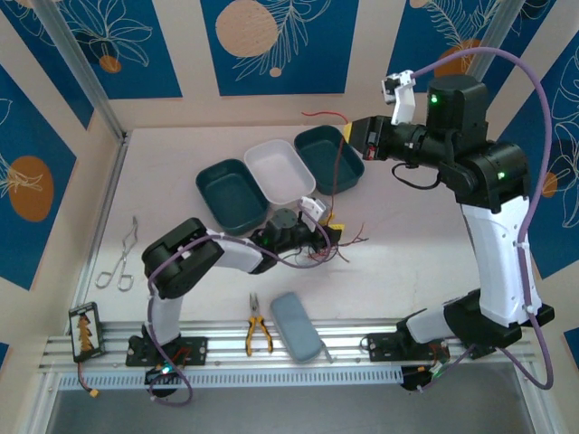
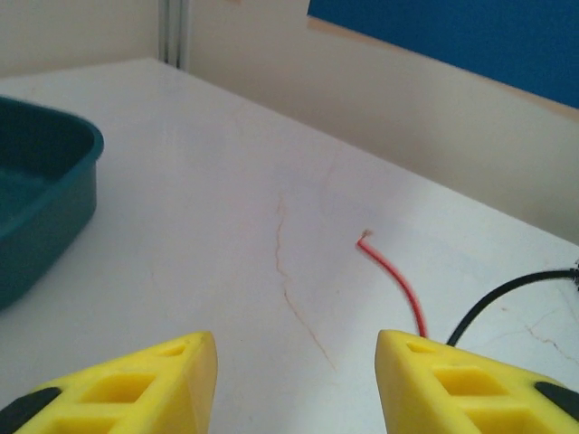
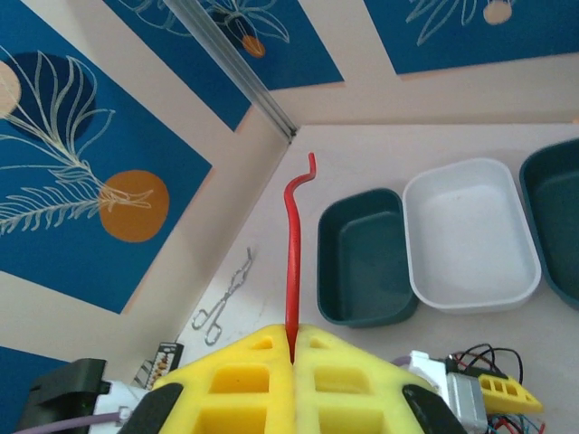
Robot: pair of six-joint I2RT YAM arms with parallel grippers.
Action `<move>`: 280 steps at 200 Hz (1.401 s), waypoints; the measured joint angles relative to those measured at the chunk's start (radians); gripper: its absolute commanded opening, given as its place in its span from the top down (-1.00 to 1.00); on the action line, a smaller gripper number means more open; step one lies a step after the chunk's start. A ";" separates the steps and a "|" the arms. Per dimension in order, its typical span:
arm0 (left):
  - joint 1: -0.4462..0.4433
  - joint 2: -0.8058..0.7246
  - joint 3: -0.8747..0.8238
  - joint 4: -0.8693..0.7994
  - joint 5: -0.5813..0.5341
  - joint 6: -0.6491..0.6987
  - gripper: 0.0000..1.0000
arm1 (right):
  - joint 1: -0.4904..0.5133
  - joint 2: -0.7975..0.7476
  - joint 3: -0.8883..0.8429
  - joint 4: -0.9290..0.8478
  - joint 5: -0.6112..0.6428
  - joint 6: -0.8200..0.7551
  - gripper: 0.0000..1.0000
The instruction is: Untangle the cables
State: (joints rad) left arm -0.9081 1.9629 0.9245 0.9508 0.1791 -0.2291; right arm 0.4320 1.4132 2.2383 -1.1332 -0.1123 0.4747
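A tangle of thin red, black and purple cables [image 1: 336, 242] lies mid-table. My left gripper [image 1: 327, 233] is low at that tangle. In its wrist view the left gripper [image 2: 297, 348] is open, its yellow fingers [image 2: 172, 371] apart over bare table. A loose red wire end [image 2: 391, 273] and a black cable [image 2: 507, 291] lie just beyond the right finger. My right gripper [image 1: 351, 134] is raised above the trays. The right gripper [image 3: 294, 333] is shut on a red cable [image 3: 291, 253], which sticks out past its fingertips. The red cable [image 1: 337, 176] hangs down to the tangle.
Three trays stand at the back: dark teal [image 1: 231, 194], white [image 1: 282, 167], dark teal [image 1: 327, 155]. Metal forceps [image 1: 122, 258] lie at the left. Yellow-handled pliers [image 1: 258, 333] and a grey-blue case [image 1: 298, 336] sit by the front rail, a small black holder [image 1: 86, 330] at front left.
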 measured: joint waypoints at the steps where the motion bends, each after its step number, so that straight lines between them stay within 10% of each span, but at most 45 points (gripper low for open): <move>1: 0.000 0.002 0.000 0.000 0.000 -0.001 0.05 | 0.000 0.001 0.002 0.000 0.000 0.000 1.00; 95: 0.000 0.088 0.004 -0.016 0.002 -0.079 -0.02 | -0.010 0.046 0.197 -0.019 0.084 -0.045 1.00; 149: 0.000 0.065 -0.008 -0.035 0.002 -0.091 -0.69 | -0.034 0.064 0.271 -0.008 0.194 -0.100 1.00; 171: 0.000 -0.006 -0.036 -0.066 -0.002 -0.087 -1.00 | -0.048 0.067 0.252 0.010 0.219 -0.113 1.00; 280: 0.000 -0.589 -0.163 -0.377 -0.117 -0.043 -1.00 | -0.172 0.335 0.323 0.140 0.235 -0.169 1.00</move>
State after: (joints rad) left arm -0.9081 1.3739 0.7620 0.5739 0.0620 -0.2718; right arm 0.2600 1.7481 2.5610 -0.9928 0.1223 0.3061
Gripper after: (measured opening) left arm 0.998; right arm 0.055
